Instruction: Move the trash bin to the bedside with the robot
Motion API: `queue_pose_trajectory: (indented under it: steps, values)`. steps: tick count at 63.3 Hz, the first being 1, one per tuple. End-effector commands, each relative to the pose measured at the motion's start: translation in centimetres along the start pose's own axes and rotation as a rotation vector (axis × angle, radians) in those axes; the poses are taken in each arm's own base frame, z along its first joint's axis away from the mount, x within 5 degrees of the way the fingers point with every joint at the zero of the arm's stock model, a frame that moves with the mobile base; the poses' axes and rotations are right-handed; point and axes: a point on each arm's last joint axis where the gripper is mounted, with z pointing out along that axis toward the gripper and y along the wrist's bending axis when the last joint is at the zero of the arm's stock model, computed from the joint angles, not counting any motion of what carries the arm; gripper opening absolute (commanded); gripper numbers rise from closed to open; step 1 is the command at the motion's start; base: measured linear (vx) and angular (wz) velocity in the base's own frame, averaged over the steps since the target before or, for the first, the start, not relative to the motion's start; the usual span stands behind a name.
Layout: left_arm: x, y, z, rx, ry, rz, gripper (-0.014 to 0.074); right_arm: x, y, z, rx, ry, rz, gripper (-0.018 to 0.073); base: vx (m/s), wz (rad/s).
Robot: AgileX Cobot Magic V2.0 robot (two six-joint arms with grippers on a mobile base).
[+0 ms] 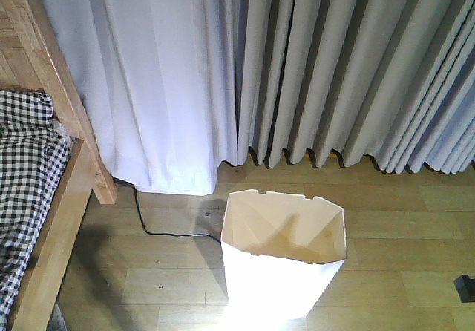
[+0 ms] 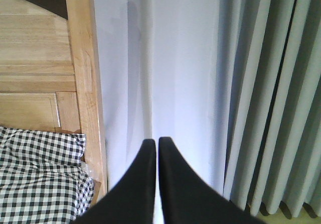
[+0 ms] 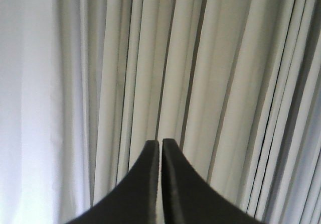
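Note:
The white faceted trash bin (image 1: pixel 282 260) stands upright on the wooden floor in the front view, low and centre, its cream inside showing and nothing in it. The bedside, a light-brown wooden bed frame (image 1: pixel 70 190) with black-and-white checked bedding (image 1: pixel 26 168), lies at the left, several floorboards' widths from the bin. My left gripper (image 2: pixel 156 142) is shut on nothing and points at the curtain beside the bedpost (image 2: pixel 85 83). My right gripper (image 3: pixel 160 142) is shut too, facing the pleated curtain. Neither gripper touches the bin.
Grey curtains (image 1: pixel 334 64) hang across the back down to the floor. A black cable (image 1: pixel 159 227) runs over the floor between bed and bin. A small black object (image 1: pixel 466 286) sits at the right edge.

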Motion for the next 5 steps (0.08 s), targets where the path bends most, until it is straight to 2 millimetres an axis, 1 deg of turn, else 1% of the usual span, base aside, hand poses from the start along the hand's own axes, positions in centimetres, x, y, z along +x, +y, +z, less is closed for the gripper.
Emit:
queue_pose_trajectory:
  steps: [1, 5]
  values:
    - [0.23, 0.00, 0.07, 0.006, -0.053, -0.018, -0.0006, -0.04, 0.08, -0.05, -0.004, -0.064, -0.012, -0.0011, 0.00, 0.00]
    - [0.23, 0.00, 0.07, 0.006, -0.053, -0.018, -0.0006, -0.04, 0.08, -0.05, -0.004, -0.064, -0.012, -0.0011, 0.00, 0.00]
